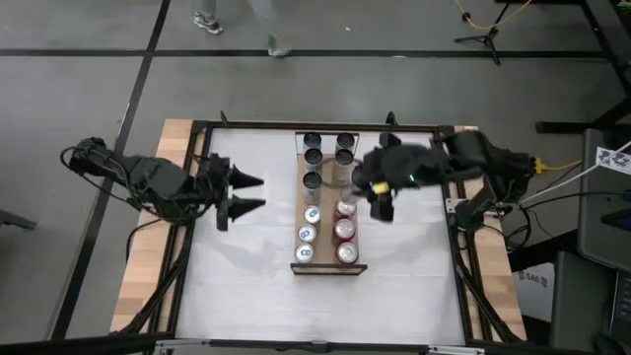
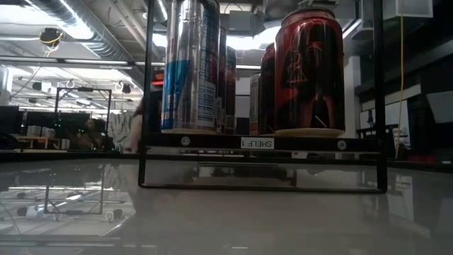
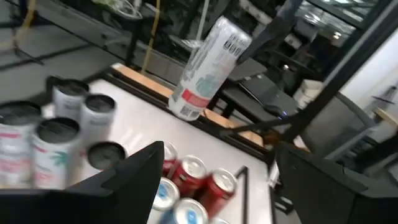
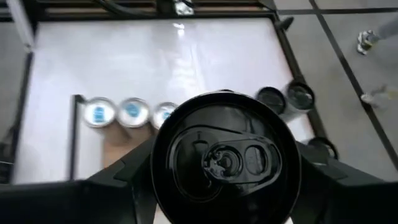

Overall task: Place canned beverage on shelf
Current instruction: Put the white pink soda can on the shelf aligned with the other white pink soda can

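On the white table (image 1: pixel 246 276), the shelf (image 1: pixel 329 266)

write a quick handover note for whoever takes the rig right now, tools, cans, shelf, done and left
Right tool: shut on a can, held in the air over the shelf, beside the red cans.
Left tool: open, empty, waiting at the left of the shelf.
Shelf: three blue-top cans in the left row and red cans in the right row at the lipped end; dark-top cans at the far end.
Done: can picked up and carried over the shelf.
Left: lower it into a free spot in the right row, probably just behind the red cans, release, withdraw.
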Robot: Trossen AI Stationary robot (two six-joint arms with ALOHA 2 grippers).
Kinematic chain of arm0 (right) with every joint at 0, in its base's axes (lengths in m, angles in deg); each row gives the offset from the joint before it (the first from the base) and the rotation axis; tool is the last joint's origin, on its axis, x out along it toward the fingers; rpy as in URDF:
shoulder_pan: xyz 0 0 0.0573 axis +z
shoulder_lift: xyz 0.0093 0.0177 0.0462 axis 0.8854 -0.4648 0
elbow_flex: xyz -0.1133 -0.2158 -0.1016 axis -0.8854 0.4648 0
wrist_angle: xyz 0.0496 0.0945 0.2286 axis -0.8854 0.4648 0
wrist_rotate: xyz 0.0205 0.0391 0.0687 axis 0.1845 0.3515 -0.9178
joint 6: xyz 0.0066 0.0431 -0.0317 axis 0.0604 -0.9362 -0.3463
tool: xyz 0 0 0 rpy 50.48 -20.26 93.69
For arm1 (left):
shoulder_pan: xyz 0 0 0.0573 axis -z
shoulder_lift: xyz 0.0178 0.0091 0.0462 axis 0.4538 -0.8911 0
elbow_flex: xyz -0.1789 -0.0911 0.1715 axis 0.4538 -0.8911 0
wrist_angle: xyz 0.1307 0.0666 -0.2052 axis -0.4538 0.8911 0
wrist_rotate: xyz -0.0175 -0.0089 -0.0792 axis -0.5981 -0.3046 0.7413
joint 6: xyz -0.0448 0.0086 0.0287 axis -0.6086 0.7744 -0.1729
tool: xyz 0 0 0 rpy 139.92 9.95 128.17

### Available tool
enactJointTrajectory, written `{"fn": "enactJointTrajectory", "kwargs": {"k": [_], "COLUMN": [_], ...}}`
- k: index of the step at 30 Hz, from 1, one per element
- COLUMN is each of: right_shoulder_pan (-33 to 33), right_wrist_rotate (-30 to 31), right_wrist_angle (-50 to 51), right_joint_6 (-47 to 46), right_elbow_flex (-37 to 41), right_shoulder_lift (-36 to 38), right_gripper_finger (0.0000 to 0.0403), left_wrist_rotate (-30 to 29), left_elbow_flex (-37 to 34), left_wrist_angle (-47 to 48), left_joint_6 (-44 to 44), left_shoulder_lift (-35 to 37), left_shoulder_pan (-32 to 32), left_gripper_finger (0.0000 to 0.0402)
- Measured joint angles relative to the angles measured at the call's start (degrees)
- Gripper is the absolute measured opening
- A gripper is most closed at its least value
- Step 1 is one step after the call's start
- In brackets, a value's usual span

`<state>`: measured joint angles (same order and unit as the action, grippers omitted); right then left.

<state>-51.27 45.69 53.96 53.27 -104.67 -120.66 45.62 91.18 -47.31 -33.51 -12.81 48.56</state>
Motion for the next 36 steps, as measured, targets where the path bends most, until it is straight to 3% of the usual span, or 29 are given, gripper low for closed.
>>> {"fn": "enactJointTrajectory", "kwargs": {"k": [11,19,24,36], "right_shoulder_pan": [-11.03,-15.16,-15.65,-16.04], "right_wrist_rotate": [-8.79,-11.67,-11.98,-14.21], "right_wrist_angle": [0.8,-6.11,-11.66,-36.9], "right_joint_6": [11.74,14.2,14.06,14.07], "right_elbow_flex": [6.29,14.21,23.71,51.27], "right_shoulder_lift": [-0.02,1.72,5.41,17.45], "right_gripper_finger": [0.0248,0.0248,0.0248,0.0248], "left_wrist_rotate": [-0.13,-0.12,-0.07,-0.13], "left_elbow_flex": [0.0,0.0,0.0,0.0], "left_wrist_angle": [0.04,0.35,1.45,1.26], "left_joint_6": [1.66,1.66,1.64,1.42], "left_shoulder_lift": [0.98,0.98,0.98,0.96], "left_shoulder_pan": [-4.86,-6.76,-6.83,-6.83], "left_gripper_finger": [0.0304,0.0304,0.0304,0.0304]}}
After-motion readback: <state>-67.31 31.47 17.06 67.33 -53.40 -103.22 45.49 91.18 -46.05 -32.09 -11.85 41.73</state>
